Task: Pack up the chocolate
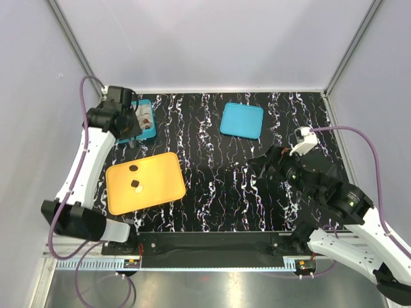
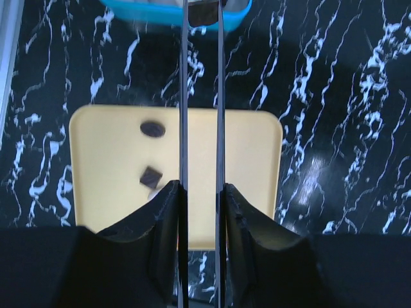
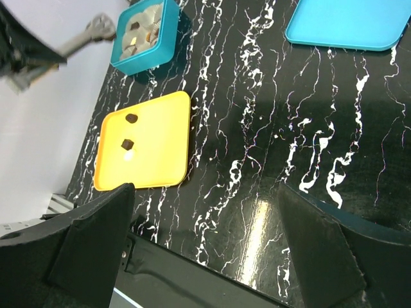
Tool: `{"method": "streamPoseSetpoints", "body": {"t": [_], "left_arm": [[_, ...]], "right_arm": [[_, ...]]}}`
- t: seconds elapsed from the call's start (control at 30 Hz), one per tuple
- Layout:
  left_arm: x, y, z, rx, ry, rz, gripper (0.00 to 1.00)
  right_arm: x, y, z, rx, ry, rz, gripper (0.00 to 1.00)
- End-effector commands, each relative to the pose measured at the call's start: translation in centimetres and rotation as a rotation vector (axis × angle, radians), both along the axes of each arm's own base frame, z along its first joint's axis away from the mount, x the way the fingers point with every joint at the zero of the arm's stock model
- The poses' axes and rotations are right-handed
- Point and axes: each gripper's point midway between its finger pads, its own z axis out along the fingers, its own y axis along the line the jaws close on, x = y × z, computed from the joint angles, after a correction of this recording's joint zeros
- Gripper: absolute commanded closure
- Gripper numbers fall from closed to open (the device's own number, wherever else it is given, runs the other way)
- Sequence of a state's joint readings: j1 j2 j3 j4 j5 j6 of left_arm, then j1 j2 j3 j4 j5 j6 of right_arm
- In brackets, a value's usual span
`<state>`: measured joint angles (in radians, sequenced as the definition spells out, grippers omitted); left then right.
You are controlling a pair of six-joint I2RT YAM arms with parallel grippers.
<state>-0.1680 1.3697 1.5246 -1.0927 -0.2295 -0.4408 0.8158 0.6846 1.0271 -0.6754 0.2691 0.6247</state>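
No legible text, label or number — anywhere in view

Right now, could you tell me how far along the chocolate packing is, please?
Done: several pieces already sit in the teal box. In hand: the left gripper hovers at the box edge, something dark between its tips, likely a piece; the right gripper stands open. Left: at least two dark pieces on the orange tray, then the lid, lying apart.

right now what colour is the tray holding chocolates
The flat rectangular tray is orange; top external view.
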Motion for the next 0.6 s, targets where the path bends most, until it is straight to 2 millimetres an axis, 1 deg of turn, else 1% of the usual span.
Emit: {"method": "streamPoseSetpoints", "body": {"t": [0.0,0.1,0.13,0.2,0.23,0.3,0.33,0.4,0.43,0.57], "left_arm": [[5.3,1.1,3.0,0.069,-0.147,0.019,0.68],[8.2,2.0,2.5,0.104,-0.145,0.04,0.69],[9.2,2.1,1.3,0.113,-0.12,0.039,0.69],[10.7,2.7,1.5,0.128,-0.137,0.049,0.69],[11.6,2.8,0.6,0.133,-0.118,0.05,0.7],[12.7,3.4,0.8,0.136,-0.131,0.055,0.7],[13.4,3.5,0.1,0.138,-0.119,0.052,0.7],[14.3,4.0,0.3,0.158,-0.131,0.046,0.7],[14.8,4.2,-0.5,0.166,-0.113,0.047,0.7],[16.5,5.0,-1.4,0.189,-0.106,0.053,0.7]], "right_arm": [[0.5,0.5,2.7,0.039,-0.055,0.01,0.0],[0.8,0.4,2.5,0.023,-0.054,-0.003,0.0],[1.0,0.2,2.4,0.01,-0.058,-0.017,0.0],[1.3,0.0,2.2,-0.006,-0.056,-0.031,0.0],[1.5,-0.1,2.1,-0.013,-0.059,-0.041,0.0],[1.7,-0.1,2.1,-0.017,-0.06,-0.047,0.0],[1.8,-0.1,2.1,-0.021,-0.061,-0.051,0.0],[2.1,0.3,2.0,-0.02,-0.063,-0.049,0.0],[2.1,0.4,2.2,-0.018,-0.066,-0.047,0.0],[2.8,1.5,2.2,-0.019,-0.06,-0.03,0.0]]}}
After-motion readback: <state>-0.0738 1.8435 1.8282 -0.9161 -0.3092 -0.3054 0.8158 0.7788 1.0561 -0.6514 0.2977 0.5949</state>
